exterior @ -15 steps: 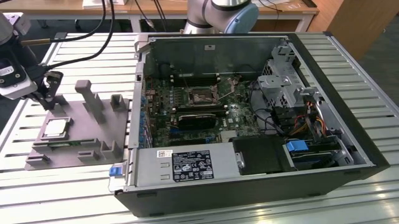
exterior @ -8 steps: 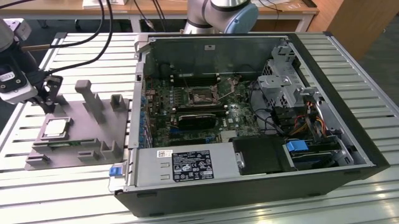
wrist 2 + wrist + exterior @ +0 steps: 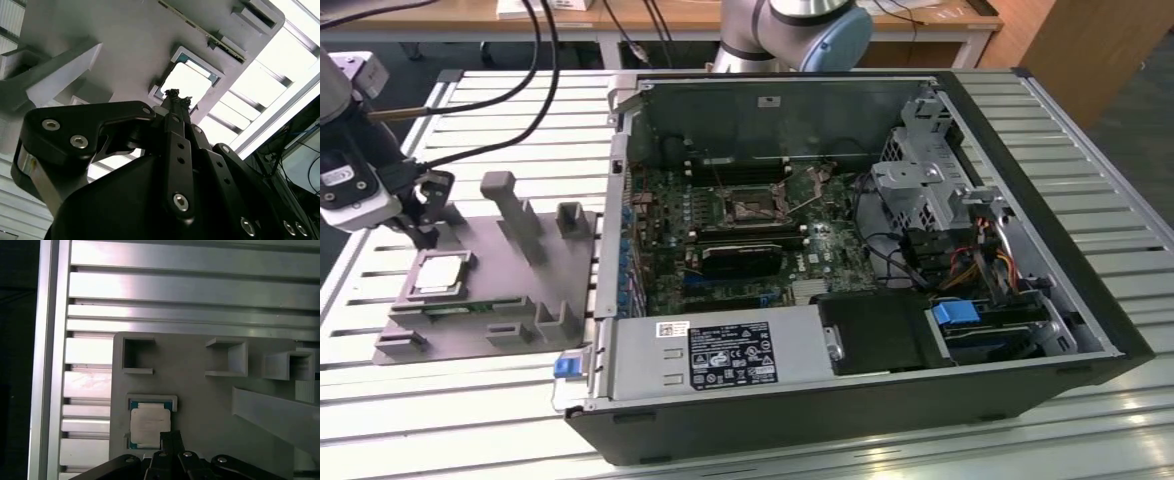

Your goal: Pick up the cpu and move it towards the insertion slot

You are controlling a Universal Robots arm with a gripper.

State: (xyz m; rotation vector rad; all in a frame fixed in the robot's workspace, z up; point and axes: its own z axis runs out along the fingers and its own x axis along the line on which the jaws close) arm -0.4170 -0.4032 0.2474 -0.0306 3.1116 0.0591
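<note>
Claw [image 3: 173, 95], fingertips together and empty, poised close over cpu [image 3: 149, 426] seated in grey fixture [image 3: 507, 290] recess on slatted counter [image 3: 1094, 130], at exterior view's left of open computer case [image 3: 787, 430] holding insertion slot [image 3: 754, 207].

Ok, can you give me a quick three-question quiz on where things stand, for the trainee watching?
1. Fill in: the slot is inside the open ____.
2. True or false: the gripper hangs over the slot.
3. The cpu lies: A) in the fixture; B) in the slot; C) in the gripper.
Key: 1 case; 2 false, it is over the fixture, near the cpu; 3 A.
</note>
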